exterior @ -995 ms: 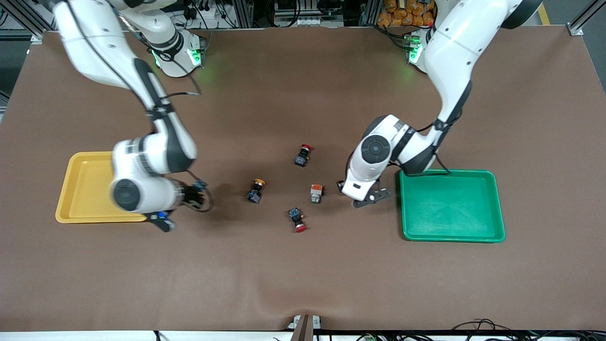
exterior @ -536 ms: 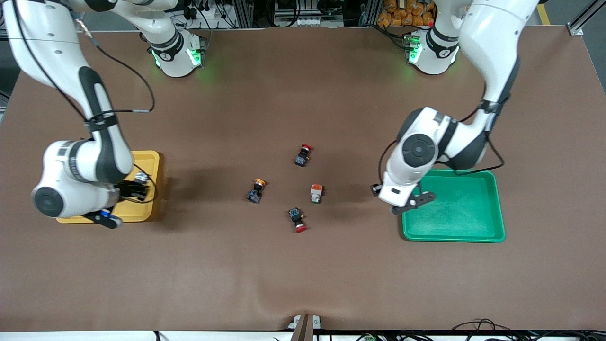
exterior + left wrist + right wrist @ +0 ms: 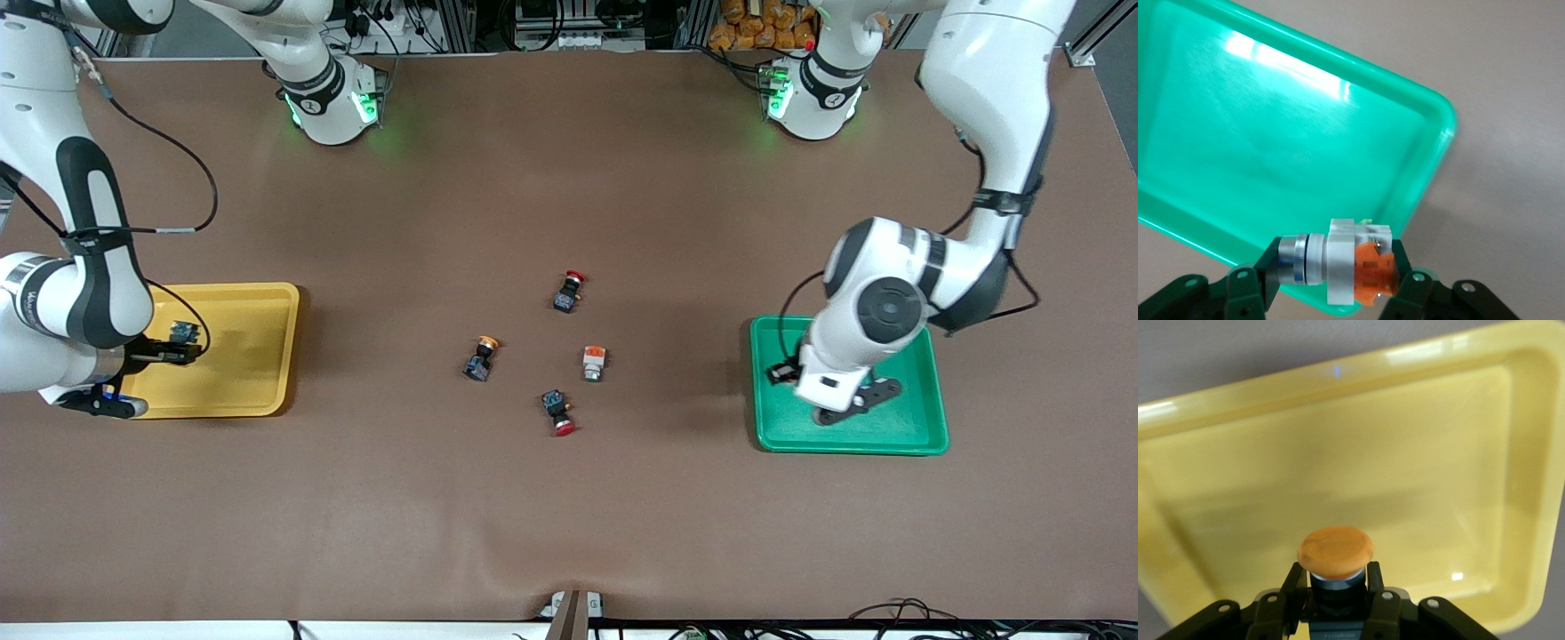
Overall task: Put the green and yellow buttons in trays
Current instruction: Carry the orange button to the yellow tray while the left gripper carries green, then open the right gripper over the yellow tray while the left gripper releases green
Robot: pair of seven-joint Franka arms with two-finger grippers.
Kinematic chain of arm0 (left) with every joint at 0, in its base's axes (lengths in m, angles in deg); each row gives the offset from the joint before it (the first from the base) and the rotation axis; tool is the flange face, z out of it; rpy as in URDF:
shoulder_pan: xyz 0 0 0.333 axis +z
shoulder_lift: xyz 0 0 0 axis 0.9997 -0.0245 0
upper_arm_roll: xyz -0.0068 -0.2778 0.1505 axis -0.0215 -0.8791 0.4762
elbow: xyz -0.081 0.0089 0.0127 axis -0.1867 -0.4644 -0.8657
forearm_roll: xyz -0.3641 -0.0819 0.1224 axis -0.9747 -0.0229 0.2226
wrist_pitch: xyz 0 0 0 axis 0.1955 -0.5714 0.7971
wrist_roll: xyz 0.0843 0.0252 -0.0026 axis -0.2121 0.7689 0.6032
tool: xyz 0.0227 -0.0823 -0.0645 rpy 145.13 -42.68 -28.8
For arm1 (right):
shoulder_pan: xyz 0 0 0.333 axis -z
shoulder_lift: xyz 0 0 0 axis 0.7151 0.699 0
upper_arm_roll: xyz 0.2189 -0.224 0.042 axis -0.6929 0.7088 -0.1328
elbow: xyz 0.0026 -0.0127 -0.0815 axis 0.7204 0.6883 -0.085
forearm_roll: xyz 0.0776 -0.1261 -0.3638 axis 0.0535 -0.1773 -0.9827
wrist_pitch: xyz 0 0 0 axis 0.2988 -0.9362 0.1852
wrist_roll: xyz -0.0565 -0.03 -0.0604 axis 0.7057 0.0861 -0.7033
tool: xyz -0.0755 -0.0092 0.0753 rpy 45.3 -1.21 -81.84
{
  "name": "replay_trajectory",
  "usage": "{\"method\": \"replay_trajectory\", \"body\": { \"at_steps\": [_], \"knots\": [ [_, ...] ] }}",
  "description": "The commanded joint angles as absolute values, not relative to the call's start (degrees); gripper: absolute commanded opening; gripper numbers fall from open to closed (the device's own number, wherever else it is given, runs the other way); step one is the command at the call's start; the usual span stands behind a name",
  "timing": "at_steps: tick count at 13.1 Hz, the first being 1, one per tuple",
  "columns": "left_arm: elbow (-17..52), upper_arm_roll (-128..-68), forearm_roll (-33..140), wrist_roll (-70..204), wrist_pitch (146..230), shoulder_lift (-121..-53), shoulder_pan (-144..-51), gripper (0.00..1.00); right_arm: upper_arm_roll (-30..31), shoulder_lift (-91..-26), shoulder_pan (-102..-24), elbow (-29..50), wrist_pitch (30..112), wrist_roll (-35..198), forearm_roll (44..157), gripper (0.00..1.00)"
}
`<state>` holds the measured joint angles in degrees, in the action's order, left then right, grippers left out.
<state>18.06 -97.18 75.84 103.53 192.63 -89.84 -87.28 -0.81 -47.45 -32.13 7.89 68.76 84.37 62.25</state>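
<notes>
Left wrist view: white-bodied button (image 3: 1351, 263) pinched in left gripper (image 3: 1338, 283) over green tray (image 3: 1238, 133). Right gripper (image 3: 1335, 597) pinches yellow-capped button (image 3: 1335, 553) over yellow tray (image 3: 1405, 473) (both mid-carry). Next, likely: lower, release.

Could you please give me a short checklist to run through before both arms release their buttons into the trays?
1. Left pincer holds the white-bodied button: ok, clamped between its fingers.
2. Left pincer is over the green tray: ok in the front view; the wrist view shows the button above the tray's rim, so a small move inward seems wise.
3. Right pincer holds the orange-capped button: ok.
4. Right pincer is over the yellow tray: ok.
5. Both trays free of other items where visible: ok.
6. Height above each tray floor: cannot tell.
</notes>
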Motion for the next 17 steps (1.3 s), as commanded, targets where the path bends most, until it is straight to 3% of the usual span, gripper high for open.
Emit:
{"method": "replay_trajectory", "body": {
  "at_steps": [1,3,4,5,6,8,9,10,11,13,17],
  "knots": [
    [18.66,-97.74,77.12,99.16,193.13,-90.12,-82.73,0.19,-2.11,-44.76,-29.57,8.18,73.37,87.59,61.03,0.02],
    [18.31,-97.66,77.21,96.00,194.18,-91.53,-80.70,0.19,-2.11,-44.32,-29.04,8.26,74.71,88.29,61.03,0.13],
    [18.39,-97.40,77.21,94.50,195.14,-91.88,-79.38,0.22,-2.11,-44.40,-29.04,8.18,74.27,88.21,61.12,0.37],
    [18.39,-97.48,77.21,92.31,196.02,-92.58,-77.63,0.22,-2.11,-44.40,-29.04,8.18,74.27,88.03,61.30,0.81],
    [18.39,-97.48,77.12,90.55,196.90,-93.46,-76.13,0.22,-2.11,-44.40,-29.04,8.18,74.27,87.77,61.73,1.00],
    [18.30,-97.48,77.12,89.74,200.14,-95.91,-74.72,0.34,-2.20,-44.58,-29.48,8.09,73.40,87.33,61.83,1.00],
    [18.30,-97.39,77.21,89.65,201.90,-96.97,-74.54,0.50,-2.37,-44.84,-29.91,7.91,71.56,86.81,61.91,1.00],
    [18.30,-97.39,77.21,89.22,202.70,-97.24,-74.54,0.81,-3.07,-45.36,-30.79,7.39,67.54,84.45,62.00,1.00],
    [18.22,-97.39,77.21,89.21,202.71,-97.07,-74.62,1.00,-4.12,-46.67,-32.10,5.99,61.84,78.51,62.70,1.00],
    [17.87,-97.39,77.21,87.47,202.71,-96.72,-74.62,1.00,-4.48,-48.17,-36.31,5.45,56.71,68.65,63.93,1.00],
    [17.16,-99.23,77.04,87.28,202.19,-94.88,-75.50,1.00,-4.66,-48.62,-42.63,5.45,55.63,67.20,77.19,1.00]
  ]
}}
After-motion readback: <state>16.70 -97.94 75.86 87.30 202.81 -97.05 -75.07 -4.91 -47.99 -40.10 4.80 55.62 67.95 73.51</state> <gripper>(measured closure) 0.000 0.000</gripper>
